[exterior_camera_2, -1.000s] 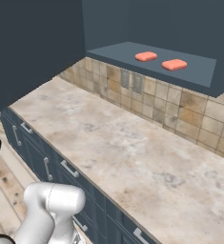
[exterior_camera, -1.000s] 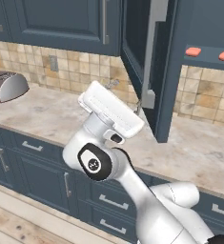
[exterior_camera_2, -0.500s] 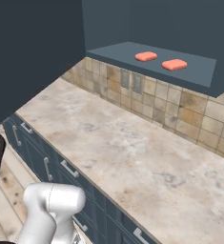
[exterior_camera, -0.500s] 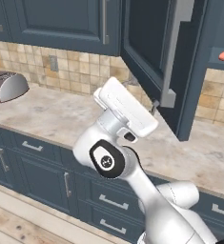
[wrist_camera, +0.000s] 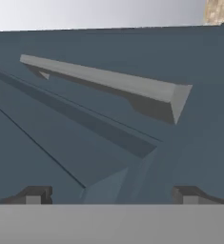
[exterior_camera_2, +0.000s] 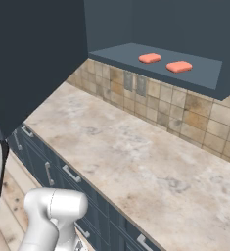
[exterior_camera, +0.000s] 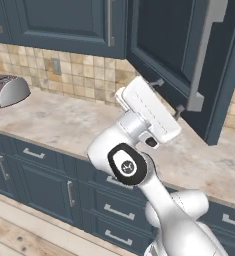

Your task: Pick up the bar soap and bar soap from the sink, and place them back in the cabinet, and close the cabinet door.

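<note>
Gripper (wrist_camera: 111, 193): in the hand view, two dark fingertips (wrist_camera: 33, 195) are rising at the lower left and lower right of the frame, set wide apart, with nothing between them. In the left base view the gripper (exterior_camera: 165, 97) is sitting right of centre, at the end of the white hand, its tips against the lower part of the door's face.

Cabinet door (exterior_camera: 181, 55): a dark blue-grey framed panel, swung partly open and occupying the upper right of the left base view. In the hand view the door (wrist_camera: 61, 143) is spreading across most of the frame, just ahead of the fingertips.

Door handle (exterior_camera: 205, 52): a silver bar, running down the door's right edge in the left base view; in the hand view the handle (wrist_camera: 108, 81) is lying slantwise across the upper middle of the frame.

Cabinet (exterior_camera_2: 111, 54): open, its shelf showing at the upper centre of the right base view.

Bar soaps: two orange-red bars lying on that shelf, one (exterior_camera_2: 149, 58) left of the other (exterior_camera_2: 178, 66), near each other but apart.

Countertop (exterior_camera_2: 136, 157): beige stone, running diagonally across the middle of the right base view beneath the cabinet.

Toaster (exterior_camera: 8, 90): standing on the countertop at the left edge of the left base view, well apart from the arm.
</note>
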